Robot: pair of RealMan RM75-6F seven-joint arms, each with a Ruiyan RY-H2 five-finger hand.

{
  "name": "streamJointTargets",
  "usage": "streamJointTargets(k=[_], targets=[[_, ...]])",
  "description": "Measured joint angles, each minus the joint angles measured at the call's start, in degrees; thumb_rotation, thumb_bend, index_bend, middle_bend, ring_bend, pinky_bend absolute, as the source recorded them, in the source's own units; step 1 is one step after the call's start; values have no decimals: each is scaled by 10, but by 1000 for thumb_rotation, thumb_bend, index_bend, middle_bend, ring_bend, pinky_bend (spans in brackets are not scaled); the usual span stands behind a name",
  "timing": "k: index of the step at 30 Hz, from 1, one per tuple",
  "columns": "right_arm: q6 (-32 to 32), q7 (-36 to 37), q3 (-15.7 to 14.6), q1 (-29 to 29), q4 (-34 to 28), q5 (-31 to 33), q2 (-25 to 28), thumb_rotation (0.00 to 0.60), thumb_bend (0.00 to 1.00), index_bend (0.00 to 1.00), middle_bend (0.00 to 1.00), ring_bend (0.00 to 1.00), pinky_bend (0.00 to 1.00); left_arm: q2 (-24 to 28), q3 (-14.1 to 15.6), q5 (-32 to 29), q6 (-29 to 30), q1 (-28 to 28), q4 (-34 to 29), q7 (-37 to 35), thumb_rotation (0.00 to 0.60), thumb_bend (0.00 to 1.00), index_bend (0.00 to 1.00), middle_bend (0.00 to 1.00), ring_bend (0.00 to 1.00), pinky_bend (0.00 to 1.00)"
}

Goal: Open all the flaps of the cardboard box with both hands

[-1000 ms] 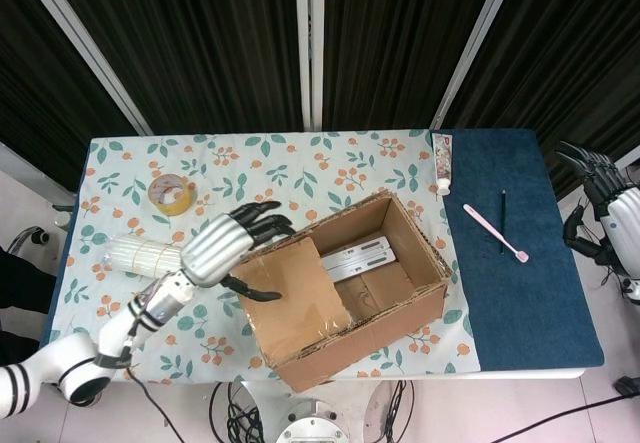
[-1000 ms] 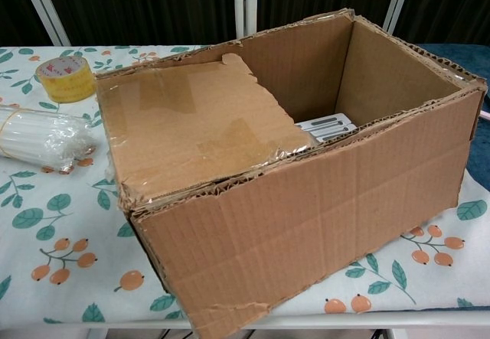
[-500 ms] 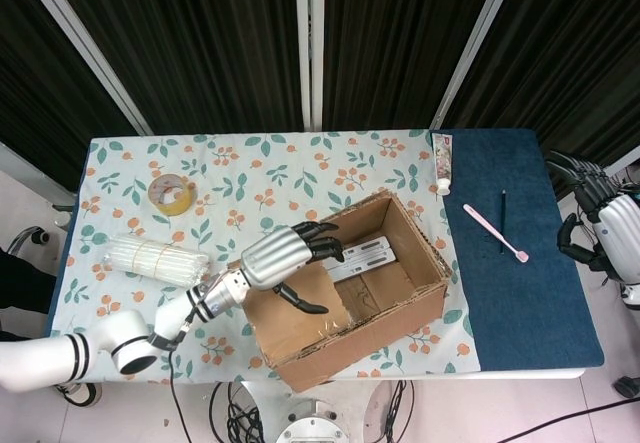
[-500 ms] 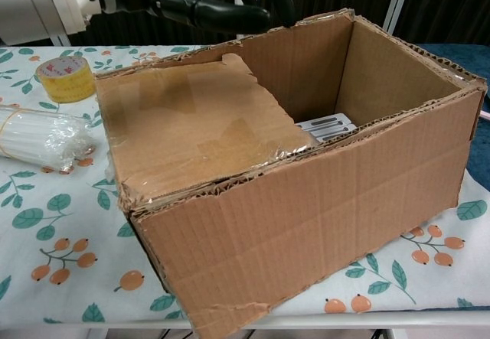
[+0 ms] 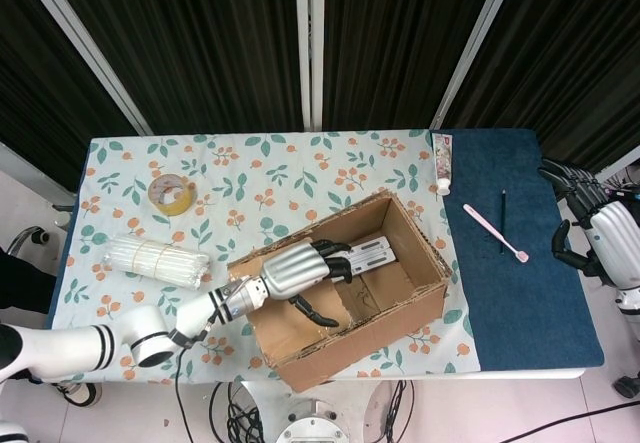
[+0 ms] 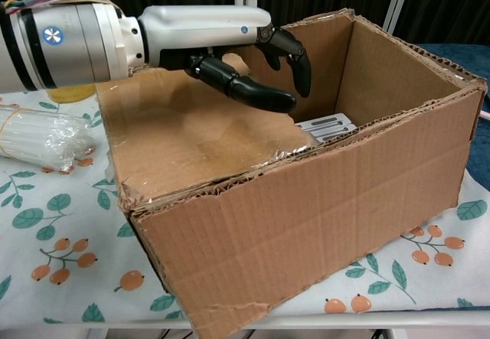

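Note:
A brown cardboard box (image 5: 380, 328) (image 6: 329, 216) sits at the table's front edge. One flap (image 5: 292, 328) (image 6: 184, 136), with clear tape on it, is folded inward over the box's left half. My left hand (image 5: 300, 268) (image 6: 230, 44) hovers just above that flap, its fingers apart and bent down past the flap's free edge into the box opening, holding nothing. A white flat item (image 5: 365, 256) (image 6: 328, 126) lies on the box floor. My right hand (image 5: 600, 228) stays off the table's right edge, fingers apart and empty.
A yellow tape roll (image 5: 171, 194) (image 6: 66, 86) and a bundle of white sticks (image 5: 155, 259) (image 6: 38, 136) lie left of the box. On the blue mat (image 5: 520, 293) are a pink toothbrush (image 5: 495, 233), a black pen (image 5: 502, 221) and a tube (image 5: 442, 163).
My left hand has moved right and down, from left of the box to over the inward flap, its fingers now reaching past the flap's edge. My right hand drifted slightly toward the table.

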Motion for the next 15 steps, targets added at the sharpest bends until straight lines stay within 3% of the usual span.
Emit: streamJointTargets(k=[7,15], targets=[[-4,9,-1,1,6,-2,-5,600,862,0,10,0,0,-1,13,-1,-8,-9,10,20,121,0,374,329,104,201],[-8,18,1,3,8,0,-8,600,874,0,10,0,0,18,21,-2,-1,-12,3,54,60,0,567,458,104,201]])
